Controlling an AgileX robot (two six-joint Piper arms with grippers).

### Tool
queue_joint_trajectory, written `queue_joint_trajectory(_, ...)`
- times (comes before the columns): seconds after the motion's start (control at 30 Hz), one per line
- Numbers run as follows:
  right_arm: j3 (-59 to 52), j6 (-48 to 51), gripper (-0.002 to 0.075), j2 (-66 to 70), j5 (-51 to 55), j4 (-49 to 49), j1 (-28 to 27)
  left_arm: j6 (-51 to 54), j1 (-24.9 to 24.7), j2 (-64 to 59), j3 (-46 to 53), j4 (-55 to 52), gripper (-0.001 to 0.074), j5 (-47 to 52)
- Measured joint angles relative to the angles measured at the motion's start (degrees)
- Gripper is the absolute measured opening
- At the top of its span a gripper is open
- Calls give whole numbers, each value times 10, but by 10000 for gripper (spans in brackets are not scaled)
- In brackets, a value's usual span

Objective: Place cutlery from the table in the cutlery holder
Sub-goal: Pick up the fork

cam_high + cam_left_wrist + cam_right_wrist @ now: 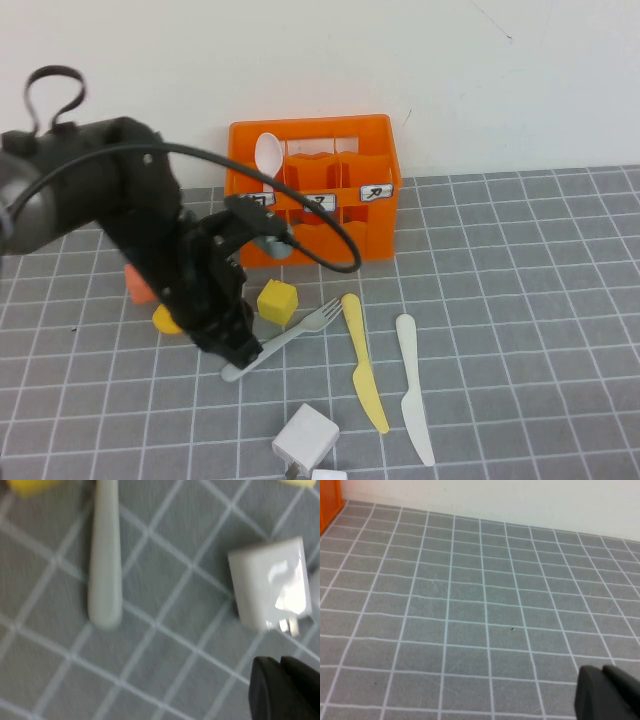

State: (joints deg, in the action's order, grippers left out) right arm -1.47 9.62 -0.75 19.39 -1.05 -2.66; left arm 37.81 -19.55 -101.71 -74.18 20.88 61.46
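The orange cutlery holder (375, 222) stands at the back of the table, with the pale spoon (267, 155) upright in its left compartment. The grey-green fork (300, 330) lies in front of it, and its handle shows in the left wrist view (105, 555). The pale yellow knife (363, 372) and the white knife (414, 400) lie to its right. My left gripper (237, 347) hangs well above the table near the fork's handle end; in the left wrist view (282, 690) it is shut and empty. My right gripper (607, 695) is shut and empty over bare table, and is out of the high view.
A yellow cube (277, 302) sits by the fork's tines. A white plug block (305, 438) lies near the front edge and shows in the left wrist view (272, 587). An orange cube (138, 285) and a yellow piece (165, 321) are partly hidden behind my left arm.
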Motion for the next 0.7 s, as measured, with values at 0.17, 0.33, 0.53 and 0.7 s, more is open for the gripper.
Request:
queue_joint_trajectory(0.17,0,0,-3,0,0,0,0,53,-19,-53,-38,-7,85,-13)
queue_joint_trajectory(0.33,0,0,-3,0,0,0,0,67,-59,-87,-44,-48,244,-62)
queue_joint_trajectory(0.53,0,0,-3,0,0,0,0,-19,-75,-106,-46,-98,340,-140)
queue_joint_trajectory(0.7,0,0,-3,0,0,0,0,-67,-75,-122,-55,-124,349,-154)
